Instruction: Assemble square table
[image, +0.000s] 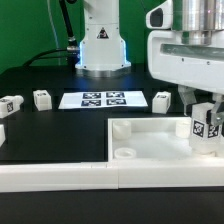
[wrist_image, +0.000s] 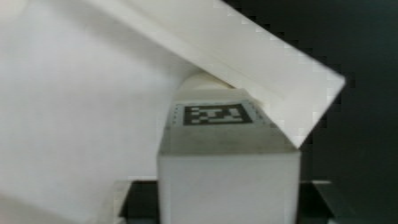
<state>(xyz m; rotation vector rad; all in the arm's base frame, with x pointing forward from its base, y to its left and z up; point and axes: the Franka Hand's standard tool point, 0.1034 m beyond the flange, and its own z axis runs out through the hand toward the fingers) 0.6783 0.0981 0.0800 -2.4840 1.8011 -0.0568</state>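
Gripper (image: 204, 116) has its fingers pinched on the sides of one short leg (image: 206, 129), which stands upright between them, long axis straight up and down, tag facing out. It's over the table top (image: 150, 137) at the end on the exterior view's right, just inside the rim, and I can't tell if its foot touches the floor there. Of the three corner sockets (image: 125, 153) I can see, two sit well apart toward the exterior view's left and one close beside the leg, so I'd guess lining that upright axis over a hole is the crux.

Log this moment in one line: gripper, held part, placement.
gripper: shut on leg | leg: upright at tabletop corner | spare leg: beside marker board
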